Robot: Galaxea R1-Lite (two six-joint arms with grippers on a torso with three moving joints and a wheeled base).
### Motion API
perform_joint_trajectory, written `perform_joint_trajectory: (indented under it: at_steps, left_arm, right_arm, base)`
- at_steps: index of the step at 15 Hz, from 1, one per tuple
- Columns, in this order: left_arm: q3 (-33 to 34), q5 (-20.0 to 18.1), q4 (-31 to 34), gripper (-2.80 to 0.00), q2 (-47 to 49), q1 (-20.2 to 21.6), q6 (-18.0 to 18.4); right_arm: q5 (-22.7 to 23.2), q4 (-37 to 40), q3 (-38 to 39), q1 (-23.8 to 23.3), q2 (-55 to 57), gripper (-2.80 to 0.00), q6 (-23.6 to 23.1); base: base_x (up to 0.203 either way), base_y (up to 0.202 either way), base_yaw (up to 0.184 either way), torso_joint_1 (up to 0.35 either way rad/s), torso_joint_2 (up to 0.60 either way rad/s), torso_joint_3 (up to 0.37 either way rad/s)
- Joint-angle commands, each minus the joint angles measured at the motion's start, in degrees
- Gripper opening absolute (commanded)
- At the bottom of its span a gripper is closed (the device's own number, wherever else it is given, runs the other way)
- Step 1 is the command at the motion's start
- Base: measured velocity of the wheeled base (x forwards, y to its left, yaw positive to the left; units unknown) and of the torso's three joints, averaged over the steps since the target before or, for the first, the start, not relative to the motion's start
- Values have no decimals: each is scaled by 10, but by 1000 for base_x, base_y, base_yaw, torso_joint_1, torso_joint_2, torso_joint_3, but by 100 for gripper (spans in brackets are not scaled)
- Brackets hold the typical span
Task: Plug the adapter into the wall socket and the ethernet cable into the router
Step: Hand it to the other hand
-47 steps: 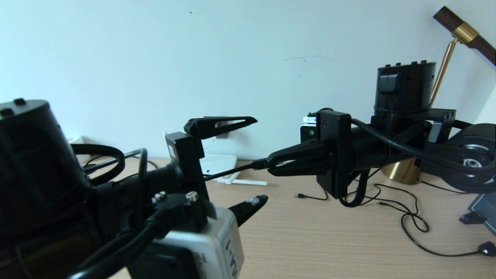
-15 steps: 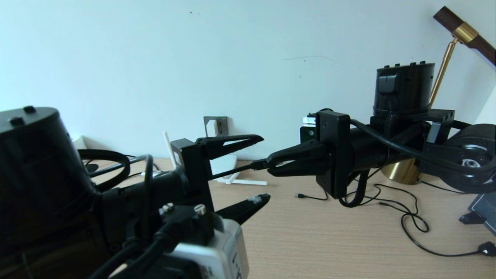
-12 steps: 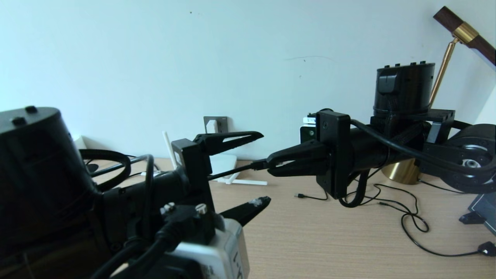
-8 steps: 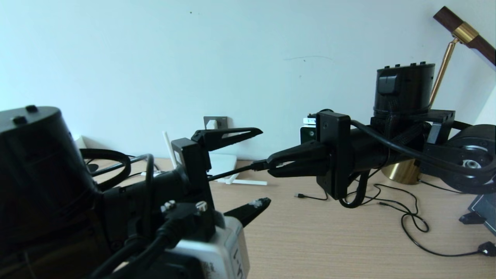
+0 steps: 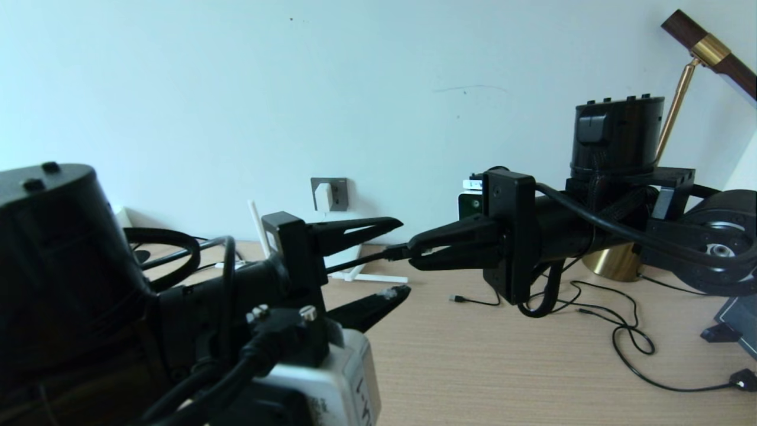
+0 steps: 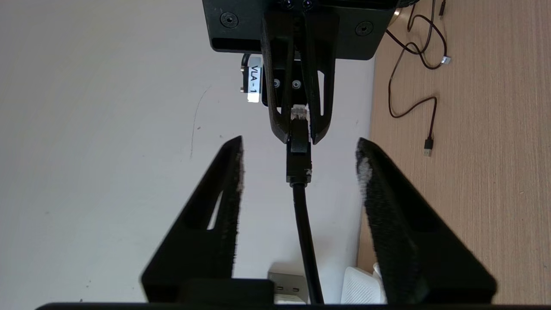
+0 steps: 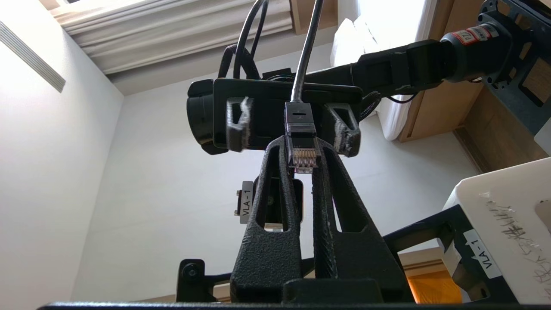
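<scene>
The left arm hides most of the router (image 5: 349, 251). Right gripper (image 5: 414, 253), mid-frame, pinches the ethernet cable (image 5: 361, 261) plug; left gripper (image 5: 401, 258) spread wide around the cable.

Two black two-fingered grippers up here: the left gripper (image 5: 397, 257) and the right gripper (image 5: 414, 250), tips nearly meeting. One thick black ethernet cable (image 5: 361, 261) with a clear clip plug, running between them. Behind the left gripper, one flat white router (image 5: 346, 251), with two thin white stick antennas visible. One dark grey wall socket (image 5: 330, 193), one small white adapter (image 5: 323, 197) on it. Beyond the right gripper, one brass desk lamp (image 5: 680, 100). Thin black USB-tipped cables on the worktop (image 5: 473, 355): at least two, tangled.
</scene>
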Motion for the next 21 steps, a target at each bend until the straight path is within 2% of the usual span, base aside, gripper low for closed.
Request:
perform_joint_trajectory:
  at_steps: [1, 14, 15, 21]
  left_arm:
    - [0, 0, -2, -280, 4, -1, 4]
    - [-2, 0, -1, -280, 5, -1, 4]
    - [-3, 1, -2, 0, 5, -1, 3]
    - [-3, 2, -3, 0, 6, -1, 3]
  right_arm:
    - [4, -1, 0, 0, 1, -280, 5]
    - [4, -1, 0, 0, 2, -280, 5]
    - [4, -1, 0, 0, 2, -280, 5]
    - [4, -1, 1, 0, 1, -280, 5]
  base:
    - [0, 0, 0, 0, 0, 0]
    - [0, 0, 0, 0, 0, 0]
    - [0, 0, 0, 0, 0, 0]
    - [0, 0, 0, 0, 0, 0]
